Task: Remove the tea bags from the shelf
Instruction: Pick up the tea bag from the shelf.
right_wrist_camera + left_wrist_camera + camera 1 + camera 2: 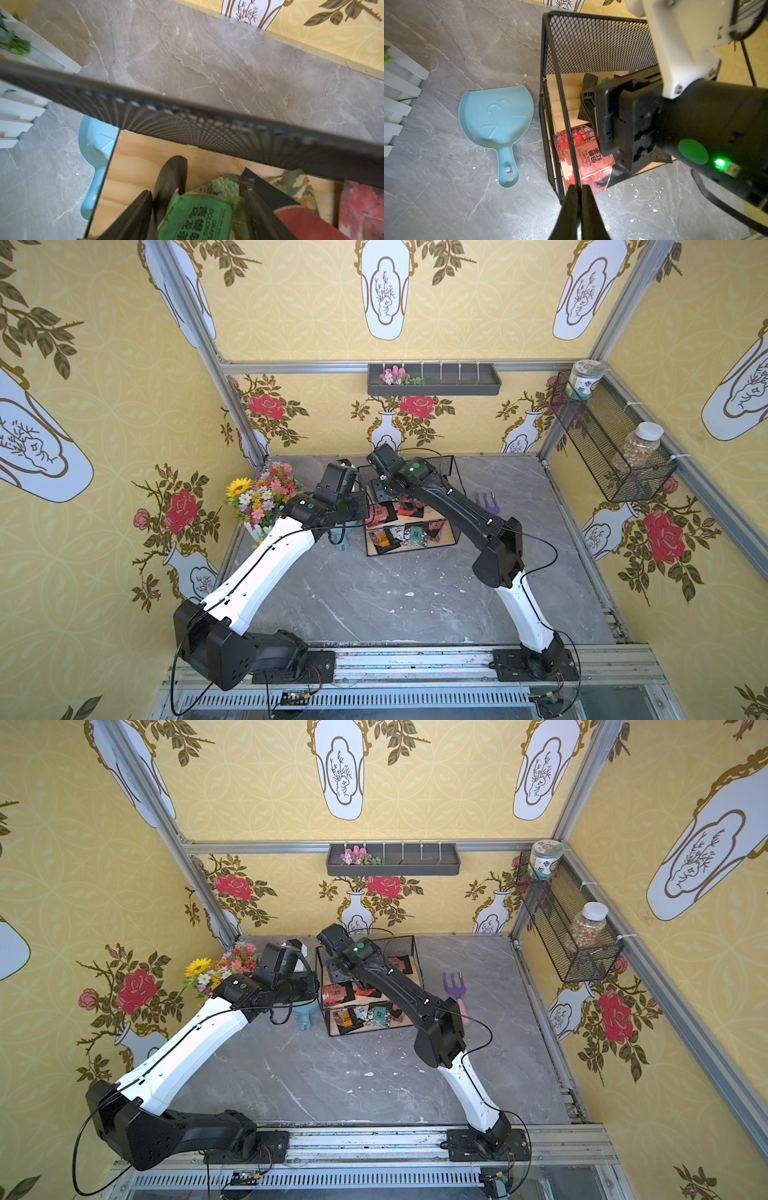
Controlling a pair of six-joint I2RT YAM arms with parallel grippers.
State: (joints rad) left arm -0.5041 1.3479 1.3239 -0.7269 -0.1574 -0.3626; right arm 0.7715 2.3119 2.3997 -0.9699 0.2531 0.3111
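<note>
1. Surface (374,605): grey marble-look top; carries every item below

2. Shelf (440,466): two-tier black wire rack with a mesh back and two pale wooden boards. It stands toward the far middle of the surface, between the two arms

3. Left gripper (578,187): clenched. The shelf's end rail runs into the gap at its tips, so it appears pinched on that rail to steady the rack

4. Right gripper (197,193): reaches down onto the upper board just in front of the mesh back, jaws apart astride one sachet. Whether they already bite cannot be told

5. Dustpan (496,118): pale blue, flat on the surface just beside the shelf's end

6. Tea bags (405,510): all on the shelf, scattered and overlapping across both boards, none on the surface; includes a red Earl Grey sachet (587,160) near the front edge

7. Green sachet (197,220): grape oolong, buckled, lying between the right gripper's jaws. Its black end (172,176) curls up against one finger (137,216)

8. Handling note, by judgement: close squarely on the green sachet alone, then lift straight up clear of mesh and top rail while the left gripper holds the rack down
</note>
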